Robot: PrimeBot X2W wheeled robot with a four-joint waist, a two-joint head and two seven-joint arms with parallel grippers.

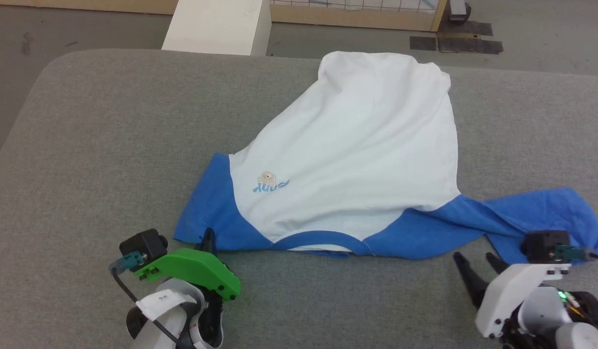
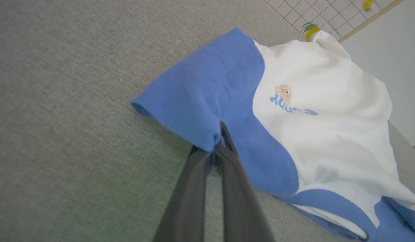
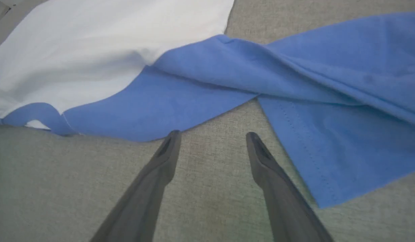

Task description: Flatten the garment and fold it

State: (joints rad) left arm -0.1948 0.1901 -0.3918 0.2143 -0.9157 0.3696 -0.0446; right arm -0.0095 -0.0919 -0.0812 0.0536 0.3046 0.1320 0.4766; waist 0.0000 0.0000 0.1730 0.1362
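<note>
The garment [image 1: 357,145], a white T-shirt with blue sleeves and a blue neckband, lies crumpled on the grey table, neck toward me. Small blue lettering and a tiny figure [image 1: 268,183] mark its chest. My left gripper [image 1: 208,238] is shut on the hem of the near-left blue sleeve [image 2: 200,94], pinching a fold of cloth at its tips [image 2: 218,141]. My right gripper [image 1: 478,261] stands open just short of the twisted right blue sleeve [image 3: 328,84], with bare table between its fingers [image 3: 170,148].
The grey padded table [image 1: 110,145] reaches wide to the left and front of the shirt. Beyond its far edge stand a white box [image 1: 216,24] and a wooden-framed grid panel [image 1: 357,14] on the floor.
</note>
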